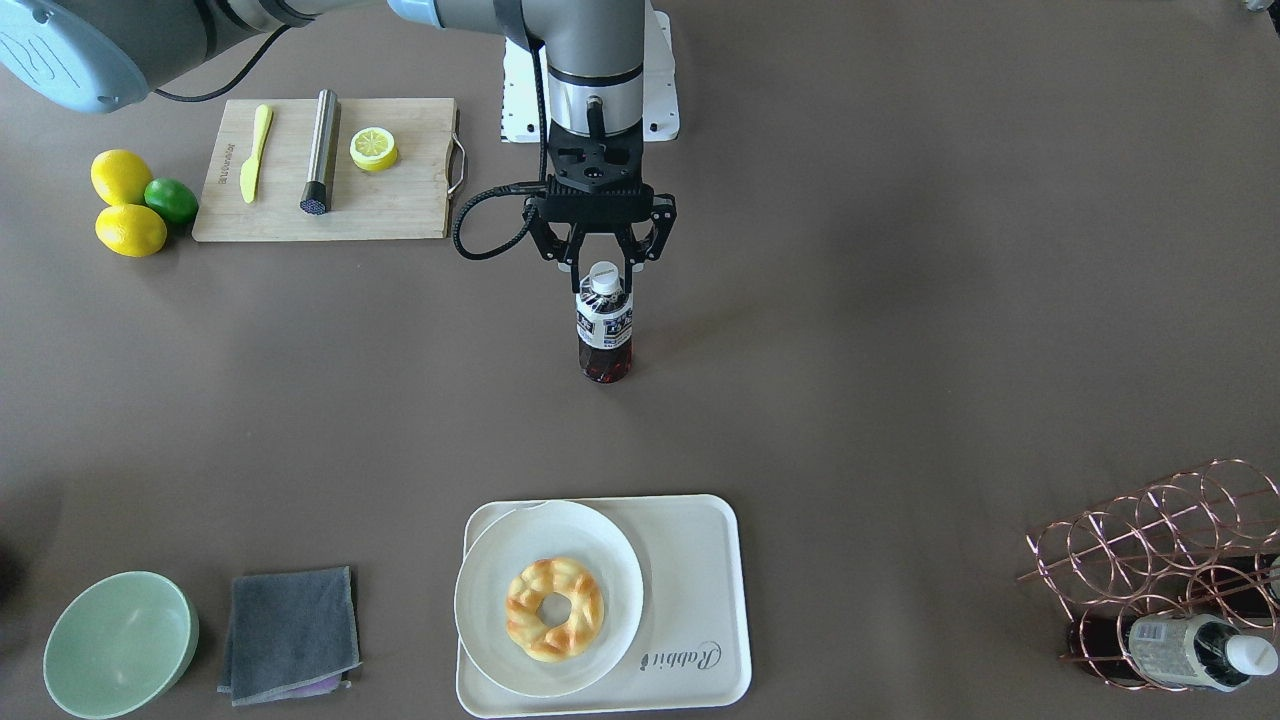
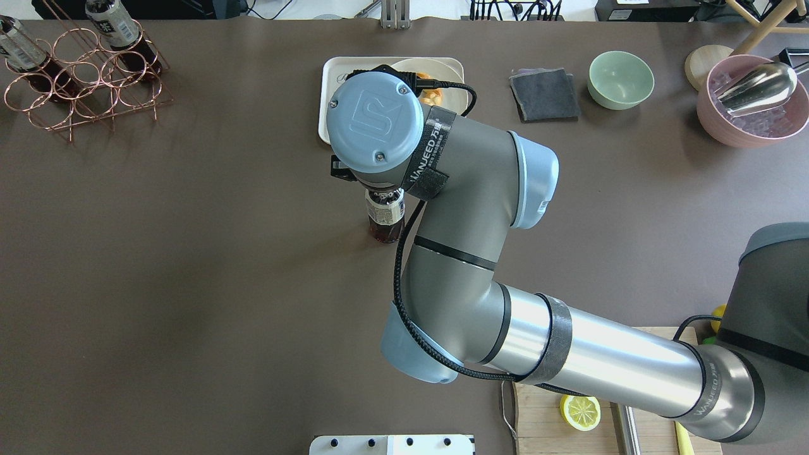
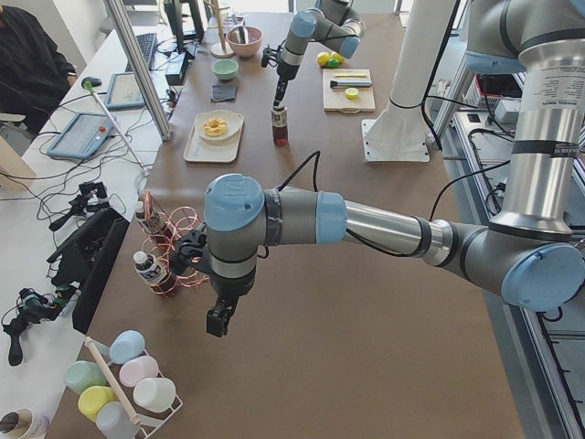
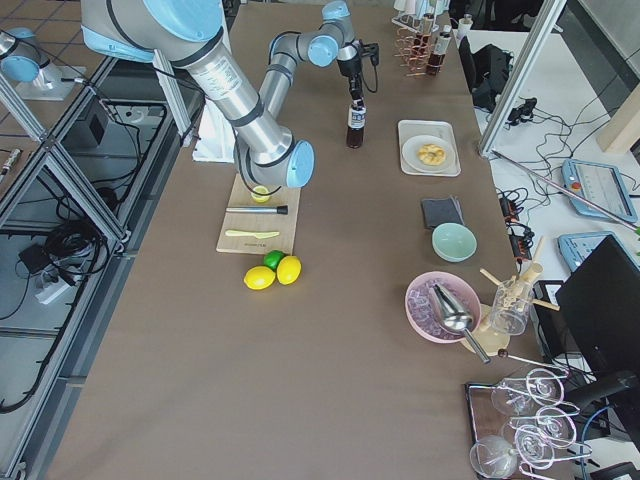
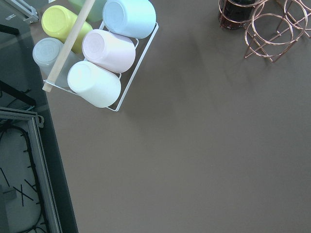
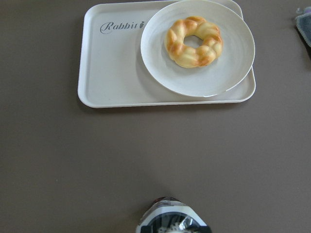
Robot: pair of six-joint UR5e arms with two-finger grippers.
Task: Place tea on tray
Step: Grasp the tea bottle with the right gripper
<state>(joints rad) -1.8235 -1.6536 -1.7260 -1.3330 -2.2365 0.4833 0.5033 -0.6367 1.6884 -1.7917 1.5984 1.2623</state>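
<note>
The tea (image 1: 604,335), a small clear bottle of dark liquid with a white cap, stands upright mid-table; it also shows in the overhead view (image 2: 384,218) and at the bottom edge of the right wrist view (image 6: 172,221). My right gripper (image 1: 604,268) comes straight down over it, and its fingers are closing around the cap and neck. The cream tray (image 1: 700,580) marked "Rabbit" lies beyond the bottle at the far table edge (image 6: 112,63). My left gripper (image 3: 218,322) hangs over bare table near the copper rack; I cannot tell whether it is open or shut.
A white plate (image 1: 600,560) with a braided pastry (image 1: 553,608) covers the tray's half away from the "Rabbit" word. A copper rack (image 1: 1160,560) holds other bottles. A cutting board (image 1: 400,200), lemons, a green bowl (image 1: 120,645) and a grey cloth (image 1: 290,635) lie to the side.
</note>
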